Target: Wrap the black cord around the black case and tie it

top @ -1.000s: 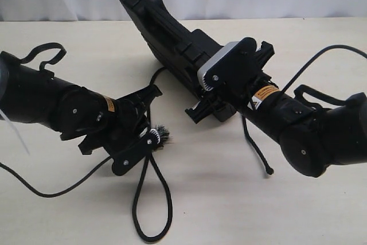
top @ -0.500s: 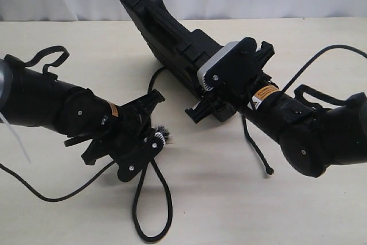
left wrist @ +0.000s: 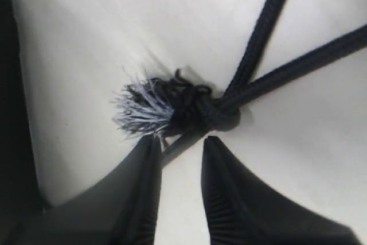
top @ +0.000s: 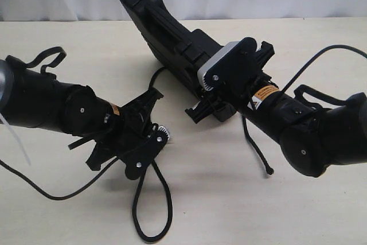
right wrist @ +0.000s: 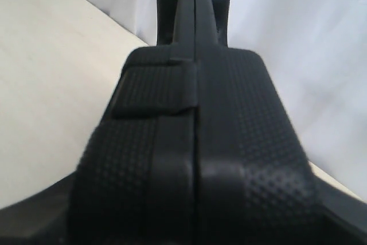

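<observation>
Near the middle of the far edge of the worktop [top: 321, 210], the black case [top: 166, 32] stands on one long side, tilted, with its slot handle turned up. Both shells are shut together, so I cannot see what is inside. Its near end points toward the centre of the worktop, and the right gripper [top: 207, 106] is at that end. From the right wrist camera the case fills the middle and bottom of the picture. The fingers sit at either side of that end and I read them as clamped on it, though their tips are mostly hidden.

The black cord [top: 167, 199] lies in a long loop toward the near edge, left of centre. One strand goes up toward the case. Another comes out below the right arm and ends with the knobbed tip [top: 269, 171] on the worktop. A thin robot cable [top: 57, 192] curves across the left side.

The left gripper [left wrist: 180, 142] is low over the cord's knot [left wrist: 209, 113], with the grey tuft [left wrist: 137, 110] just beside it. Its fingers [left wrist: 229, 199] are only narrowly apart. One strand from the knot runs into the gap, and I see no squeeze on it.
</observation>
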Available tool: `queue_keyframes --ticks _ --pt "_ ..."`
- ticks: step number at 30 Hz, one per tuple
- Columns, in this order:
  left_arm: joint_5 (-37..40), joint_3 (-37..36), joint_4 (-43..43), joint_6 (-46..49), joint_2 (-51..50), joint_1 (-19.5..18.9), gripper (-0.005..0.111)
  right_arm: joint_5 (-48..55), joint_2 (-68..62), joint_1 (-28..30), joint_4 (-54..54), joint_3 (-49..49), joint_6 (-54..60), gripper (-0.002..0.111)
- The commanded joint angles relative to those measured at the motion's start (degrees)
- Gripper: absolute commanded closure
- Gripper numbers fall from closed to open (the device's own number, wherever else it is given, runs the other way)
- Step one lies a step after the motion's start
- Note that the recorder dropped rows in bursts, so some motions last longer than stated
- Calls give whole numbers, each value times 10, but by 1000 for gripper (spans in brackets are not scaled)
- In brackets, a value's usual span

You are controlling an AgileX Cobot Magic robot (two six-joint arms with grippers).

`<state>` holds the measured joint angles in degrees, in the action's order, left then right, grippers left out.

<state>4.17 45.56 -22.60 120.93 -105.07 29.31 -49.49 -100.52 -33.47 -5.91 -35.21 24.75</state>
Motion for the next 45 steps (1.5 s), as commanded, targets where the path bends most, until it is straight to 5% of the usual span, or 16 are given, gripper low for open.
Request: queue_keyframes --ticks 1,8,16,19,25,36,45 --pt "-18 -1 -6 5 4 2 79 -25 5 1 5 -8 -4 104" --pt "-55 -1 -58 1 4 10 78 -25 5 1 5 -8 -4 104" --pt "-145 -1 -145 2 4 66 42 -24 5 1 5 -8 -4 104" --pt "-98 -1 -128 18 4 68 46 -22 5 1 5 -8 -4 104" --pt "-25 -1 132 18 4 66 63 -22 5 1 5 -8 -4 104" --pt "2 -1 129 18 4 10 63 -21 5 1 5 -8 -4 104" --pt "15 -1 166 18 2 13 64 -19 5 1 5 -8 -4 104"
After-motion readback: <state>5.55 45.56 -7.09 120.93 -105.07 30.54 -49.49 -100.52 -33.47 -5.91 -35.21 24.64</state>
